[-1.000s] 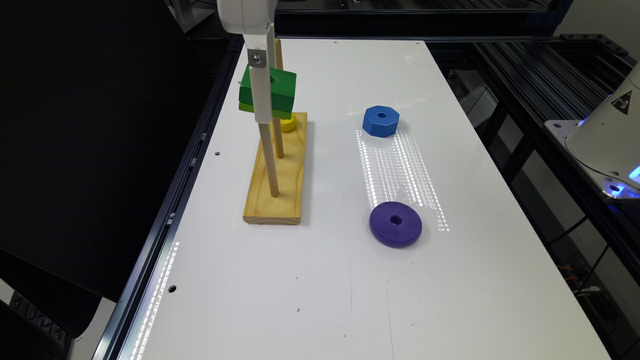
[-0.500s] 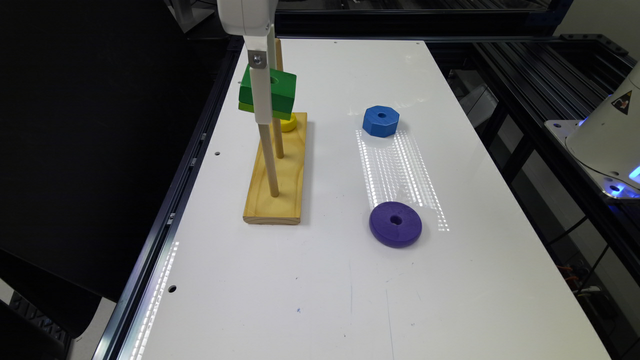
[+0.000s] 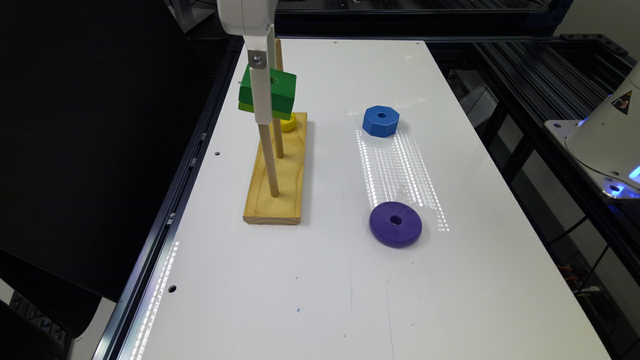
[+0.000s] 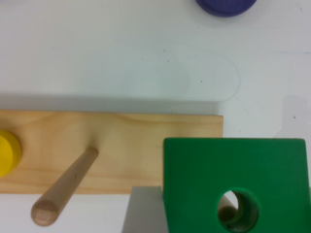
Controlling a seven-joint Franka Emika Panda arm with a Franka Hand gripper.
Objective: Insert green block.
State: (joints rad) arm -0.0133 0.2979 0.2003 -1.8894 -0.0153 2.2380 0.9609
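The green block (image 3: 280, 90), dark green with a thin lime bottom layer, hangs above the wooden peg base (image 3: 285, 170) at the exterior view's left. My gripper (image 3: 264, 107) is shut on it, and a grey finger (image 4: 143, 211) presses against the block's side. In the wrist view the green block (image 4: 204, 170) overhangs the end of the base (image 4: 121, 141). A peg tip (image 4: 225, 212) shows through the block's centre hole. A bare peg (image 4: 65, 187) stands beside it, and a small yellow ring (image 4: 7, 153) sits further along the base.
A blue octagonal block (image 3: 381, 120) and a purple disc (image 3: 395, 224) lie on the white table (image 3: 350, 300) at the exterior view's right of the base. The table's dark rail edge (image 3: 185, 195) runs close along the base's left side.
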